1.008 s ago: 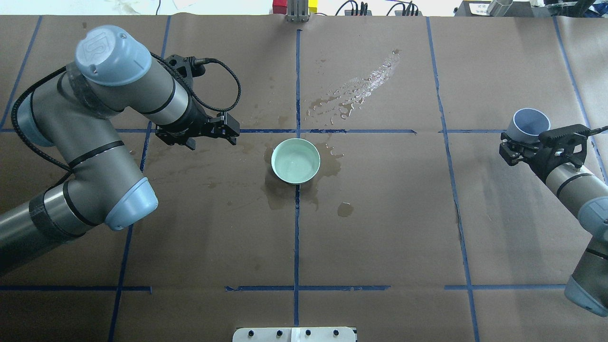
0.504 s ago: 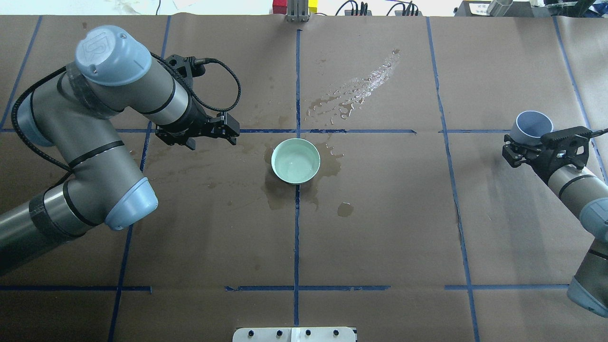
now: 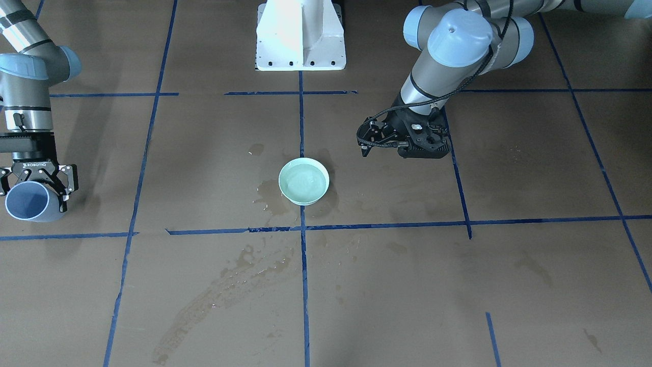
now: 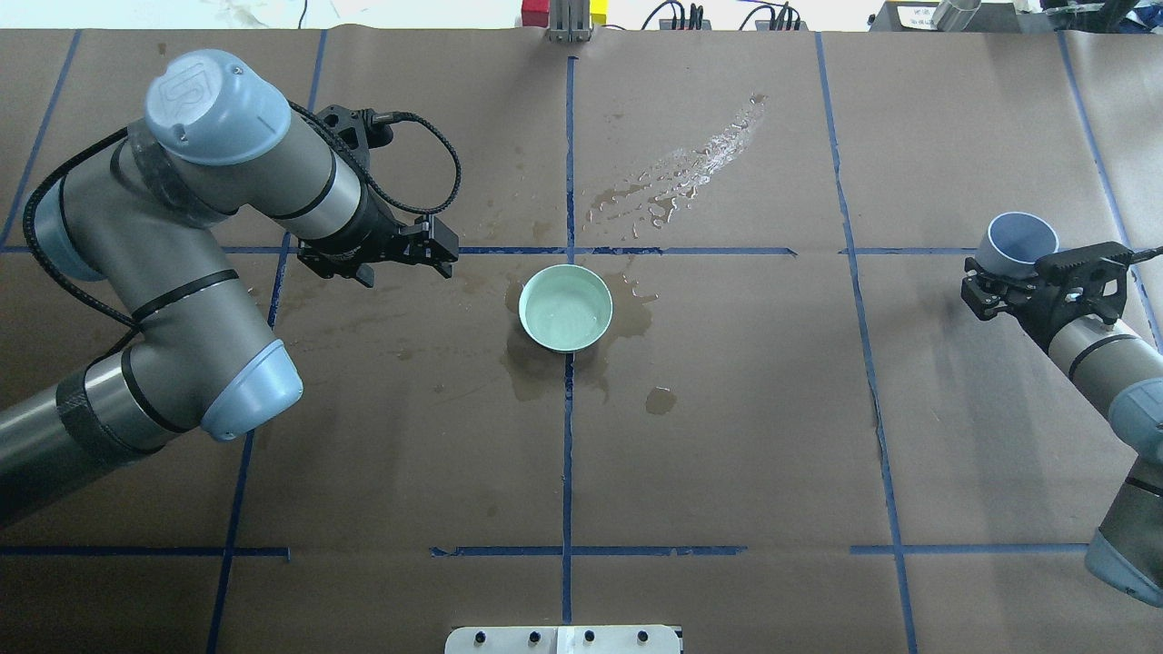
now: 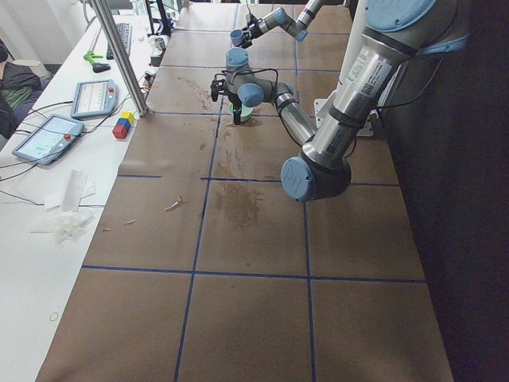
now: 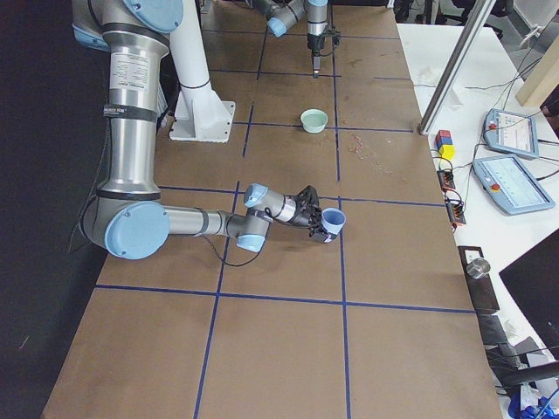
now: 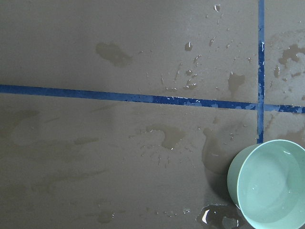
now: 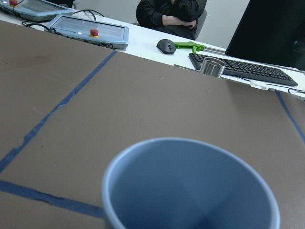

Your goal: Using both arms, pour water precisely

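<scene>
Left gripper (image 4: pixel 443 250): fully open. Right gripper (image 3: pixel 35 191) pinches blue cup (image 4: pixel 1019 238). Water (image 4: pixel 565 313) glints faintly in bowl (image 4: pixel 523 309) near left gripper.

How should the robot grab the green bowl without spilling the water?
Pinch the green bowl by its rim, coming straight down, one finger inside and one outside, on the side nearest the empty left gripper. It looks too wide to clasp around, and it stands upright with water inside, so a top-down rim pinch should keep it level.
</scene>
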Robot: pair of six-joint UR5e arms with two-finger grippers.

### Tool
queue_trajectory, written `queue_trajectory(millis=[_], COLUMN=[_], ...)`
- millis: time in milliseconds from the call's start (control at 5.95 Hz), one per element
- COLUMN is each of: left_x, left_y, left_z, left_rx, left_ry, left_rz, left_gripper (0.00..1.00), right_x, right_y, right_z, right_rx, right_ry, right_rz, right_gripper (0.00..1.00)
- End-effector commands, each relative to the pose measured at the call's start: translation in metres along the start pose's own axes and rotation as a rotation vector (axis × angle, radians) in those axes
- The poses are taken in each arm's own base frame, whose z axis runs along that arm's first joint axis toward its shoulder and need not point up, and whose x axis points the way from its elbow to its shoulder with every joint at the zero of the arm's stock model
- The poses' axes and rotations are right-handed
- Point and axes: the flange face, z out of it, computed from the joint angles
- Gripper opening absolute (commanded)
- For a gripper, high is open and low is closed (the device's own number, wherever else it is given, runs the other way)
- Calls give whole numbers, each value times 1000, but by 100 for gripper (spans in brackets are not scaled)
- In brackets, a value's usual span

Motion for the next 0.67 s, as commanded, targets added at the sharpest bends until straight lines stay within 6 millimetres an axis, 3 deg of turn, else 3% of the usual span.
queue_trajectory(millis=[0, 504], left_x=[1, 1], left_y=[0, 0], left_z=[0, -1], left_rx=[0, -1], left_ry=[1, 2], left_rz=[1, 1], left_gripper=[100, 100], right_x=[-2, 2], right_y=[-2, -1], right_z=[0, -2], right_rx=[4, 23], right_ry=[-2, -14], right_rz=[5, 48], right_gripper=[96, 96])
